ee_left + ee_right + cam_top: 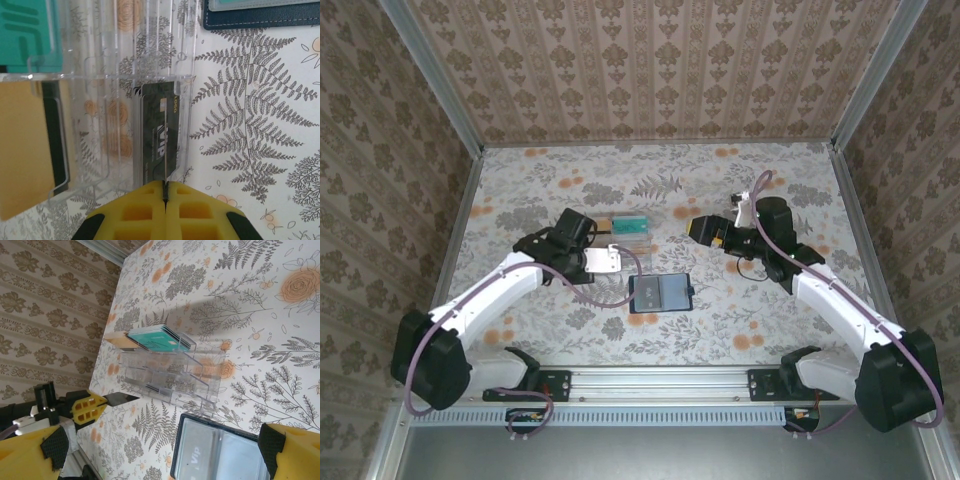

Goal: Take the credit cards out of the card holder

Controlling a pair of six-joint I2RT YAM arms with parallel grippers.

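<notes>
Here, left gripper (165,194) pinched a black card (159,135); right gripper (708,236) gaped.
Thin, slick, likely light — edge grip suited.

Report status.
Left gripper shut on black card, by holder. Right gripper open, empty. Teal, orange, black cards in holder. Wallet alongside, not blocking.

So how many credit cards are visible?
More than 3: teal, orange-yellow and black cards at the clear holder, a black card pinched by the left end effector. More may sit in the wallet.
</notes>
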